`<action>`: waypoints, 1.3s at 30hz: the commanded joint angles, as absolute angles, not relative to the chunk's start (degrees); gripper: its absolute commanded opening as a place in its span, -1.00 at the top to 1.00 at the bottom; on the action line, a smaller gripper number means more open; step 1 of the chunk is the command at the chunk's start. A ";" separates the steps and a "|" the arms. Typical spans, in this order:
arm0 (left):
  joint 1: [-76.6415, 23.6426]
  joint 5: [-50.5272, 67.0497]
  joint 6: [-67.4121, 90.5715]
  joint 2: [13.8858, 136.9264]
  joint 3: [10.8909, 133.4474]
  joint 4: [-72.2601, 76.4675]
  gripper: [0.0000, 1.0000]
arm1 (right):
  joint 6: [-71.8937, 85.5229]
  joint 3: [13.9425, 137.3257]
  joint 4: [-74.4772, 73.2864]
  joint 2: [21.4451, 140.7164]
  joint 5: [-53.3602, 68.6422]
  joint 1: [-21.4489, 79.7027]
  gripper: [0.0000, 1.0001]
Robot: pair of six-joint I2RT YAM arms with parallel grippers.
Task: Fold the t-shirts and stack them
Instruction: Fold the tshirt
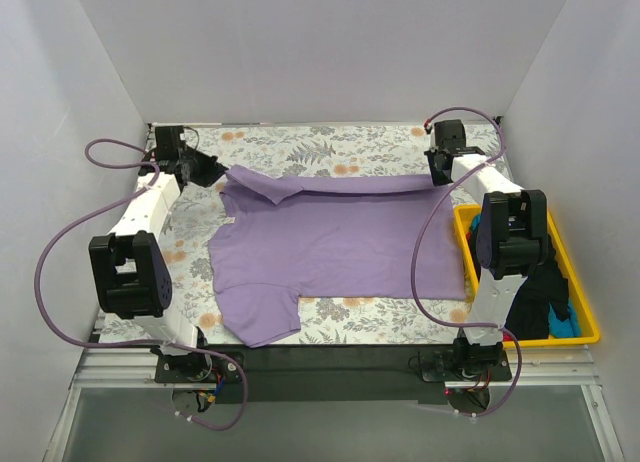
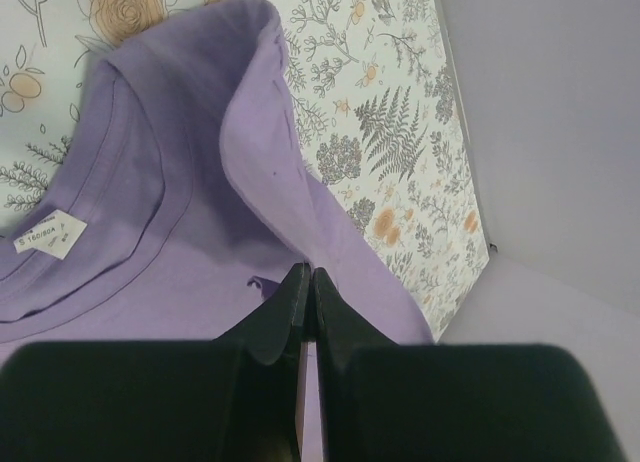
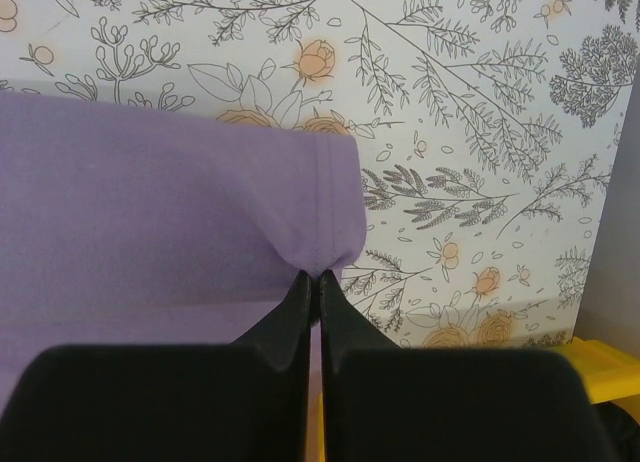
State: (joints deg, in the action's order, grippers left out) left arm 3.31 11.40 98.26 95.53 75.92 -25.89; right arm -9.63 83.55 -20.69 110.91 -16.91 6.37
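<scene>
the lavender t-shirt [image 1: 340,244] lies spread in the middle of the table cover [image 1: 330,142], with its neck toward my left side and its hem toward my right side. its far long edge is lifted and folded a little over the body, so a narrow band of cloth runs between my two grippers. one sleeve lies flat at the near edge, toward my left base. in the left wrist view i see the round collar and a small white label [image 2: 48,232] inside it.

my left gripper [image 1: 213,169] is clenched on the shirt at the far shoulder; the two black fingers are pressed together and the purple cloth goes in between them. my right gripper [image 1: 438,172] is clenched too, on the far corner of the hem, where the cloth gathers into small wrinkles at the tips.

the cover under the shirt has flowers and ferns printed on it. at my right side, just beside the hem, stands the yellow tray [image 1: 592,327]. a black t-shirt [image 1: 540,294] and a bright blue t-shirt [image 1: 566,325] lie crumpled in it, partly hidden behind my right arm [image 1: 510,232].
</scene>
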 commanded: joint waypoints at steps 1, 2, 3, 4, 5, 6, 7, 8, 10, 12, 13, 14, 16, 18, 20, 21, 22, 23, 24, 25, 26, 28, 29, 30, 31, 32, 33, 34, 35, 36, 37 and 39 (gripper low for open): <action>3.60 11.34 100.02 90.27 74.19 -26.28 1.00 | -8.09 83.50 -22.15 108.98 -19.42 5.89 0.97; 3.60 11.08 100.19 89.31 73.40 -26.37 1.00 | -7.91 83.50 -22.32 109.07 -19.51 5.89 0.97; 3.60 11.07 100.37 88.86 73.13 -26.54 1.00 | -7.74 83.50 -22.50 109.07 -19.42 5.98 0.97; 3.60 11.07 100.63 88.51 72.78 -26.63 1.00 | -7.73 83.50 -22.67 109.16 -19.51 5.98 0.97; 3.60 11.51 100.63 87.98 72.16 -26.63 1.00 | -7.65 83.58 -22.76 109.25 -19.51 5.89 0.97; 3.60 11.69 100.63 87.80 71.90 -26.72 1.00 | -7.56 83.67 -22.85 109.42 -19.42 5.89 0.97; 3.60 11.78 100.72 87.54 71.63 -26.81 1.00 | -7.56 83.76 -23.11 109.51 -19.34 5.89 0.97; 3.60 12.04 100.90 87.28 70.59 -26.81 1.00 | -7.47 83.93 -23.20 109.60 -19.42 5.98 0.97; 3.69 12.57 100.81 86.66 69.35 -26.81 1.00 | -7.38 84.02 -23.38 110.04 -19.60 5.89 0.97; 3.60 13.09 100.64 86.14 67.16 -26.63 1.00 | -7.21 84.02 -23.55 110.56 -19.51 5.89 0.97; 3.60 13.10 100.46 85.96 66.45 -26.54 1.00 | -7.12 84.02 -23.64 110.65 -19.34 5.89 0.97; 3.60 13.18 100.37 85.70 65.66 -26.63 1.00 | -7.03 84.02 -24.08 110.83 -19.07 5.89 0.97; 3.60 13.36 100.37 84.65 63.20 -26.46 1.00 | -6.68 83.94 -24.35 111.09 -19.25 5.89 0.95; 3.60 13.71 100.28 83.85 61.01 -26.19 1.00 | -6.33 83.58 -24.61 111.27 -19.95 5.89 0.95; 3.60 13.98 99.59 82.88 60.12 -26.10 1.00 | -6.24 83.41 -24.61 111.44 -20.04 5.98 0.95; 3.60 13.80 99.32 82.71 59.33 -26.19 1.00 | -6.15 83.32 -24.87 111.53 -19.95 5.89 0.95; 3.60 13.19 99.06 82.18 58.89 -26.28 1.00 | -6.15 83.32 -24.96 111.62 -19.78 5.98 0.94; 3.60 12.92 98.97 82.00 58.54 -26.28 1.00 | -5.98 83.23 -25.05 111.80 -19.86 5.89 0.93; 3.60 12.92 98.96 81.91 58.01 -26.37 1.00 | -5.72 83.23 -25.57 112.14 -19.86 5.98 0.87; 3.60 13.01 99.05 81.74 57.14 -26.28 1.00 | -5.36 83.23 -25.75 112.32 -20.04 5.89 0.83; 3.60 13.27 98.97 81.65 56.52 -26.19 1.00 | -5.19 83.32 -26.19 112.59 -20.30 5.98 0.75; 3.52 13.71 98.96 81.48 54.94 -25.58 1.00 | -4.66 83.58 -27.06 113.11 -20.30 5.89 0.68; 3.60 14.41 98.96 81.13 54.41 -25.49 1.00 | -4.40 83.67 -27.33 113.29 -20.56 5.98 0.56; 3.60 14.68 98.88 80.86 54.06 -25.49 1.00 | -4.13 83.85 -27.42 113.20 -20.74 5.98 0.52; 3.60 15.03 98.18 80.60 53.53 -25.31 0.99 | -4.13 84.20 -27.86 113.20 -20.83 5.98 0.49; 3.60 15.29 97.48 80.25 52.74 -25.31 0.88 | -4.13 84.46 -28.04 112.86 -20.92 5.89 0.32; 3.60 15.73 96.69 79.46 52.21 -25.49 0.80 | -4.13 84.72 -28.12 112.68 -21.18 5.98 0.22; 3.60 15.82 95.55 78.84 51.77 -26.01 0.73 | -4.04 84.99 -28.21 112.24 -21.09 5.98 0.11; 3.60 15.99 94.84 78.23 50.81 -26.28 0.55 | -3.87 85.51 -28.30 111.37 -20.92 5.98 -0.04; 3.60 16.17 94.40 76.92 50.37 -26.63 0.50 | -3.61 85.78 -28.30 111.01 -19.96 5.98 -0.10; 3.52 16.17 94.05 76.30 50.01 -27.59 0.41 | -3.08 86.13 -28.21 110.57 -18.82 5.98 -0.14; 3.60 15.04 92.20 74.63 49.49 -28.56 0.10 | -2.55 87.01 -28.30 109.43 -15.40 6.24 -0.23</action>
State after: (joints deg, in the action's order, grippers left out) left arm 3.31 14.63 95.24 79.59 50.02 -26.70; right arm -4.19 83.92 -27.94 113.10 -19.05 6.37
